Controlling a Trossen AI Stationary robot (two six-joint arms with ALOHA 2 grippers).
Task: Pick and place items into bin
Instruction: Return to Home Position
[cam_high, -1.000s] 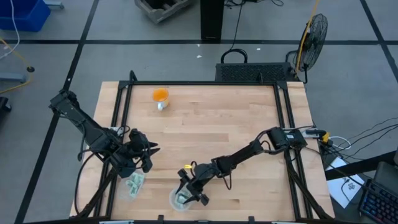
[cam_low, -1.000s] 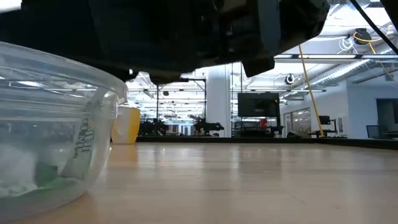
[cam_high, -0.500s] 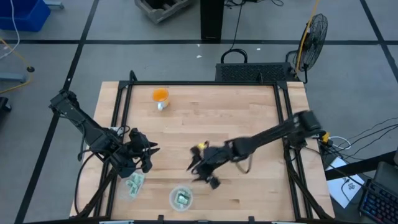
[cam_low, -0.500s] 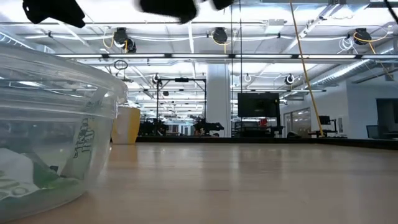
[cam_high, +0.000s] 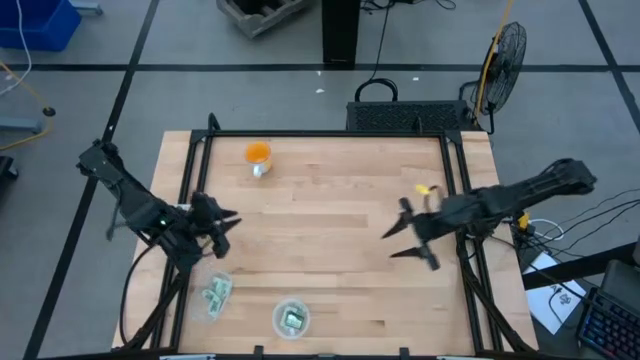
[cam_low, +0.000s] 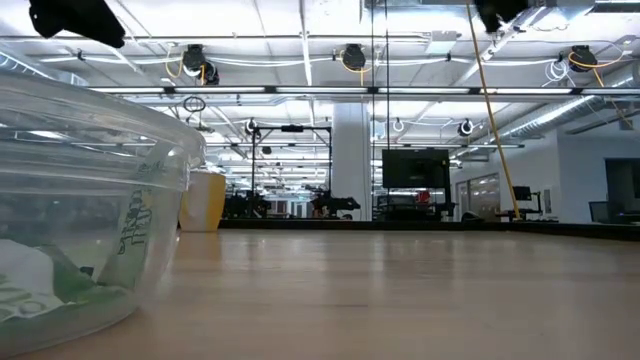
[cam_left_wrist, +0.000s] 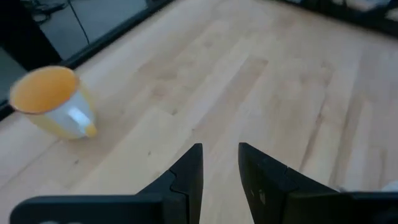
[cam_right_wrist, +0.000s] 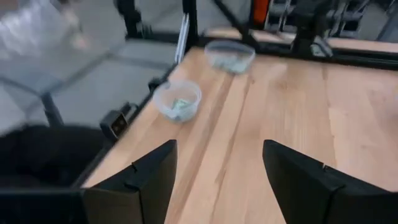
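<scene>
While packets (cam_high: 291, 320) lie binned, orange mug (cam_high: 258, 153) apart

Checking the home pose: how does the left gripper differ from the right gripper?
On the left gripper the jaws stand narrowly apart; on the right gripper, wide apart. The left gripper faces the orange object; the right gripper faces the right bin and left bin. Both hold nothing.

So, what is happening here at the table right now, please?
Nothing is being held. The left end effector hovers over the table's left part, and the right end effector over its right part; both are open and empty. The packets lie inside two transparent bins, side by side near one table edge. An orange object stands near the opposite edge.
</scene>
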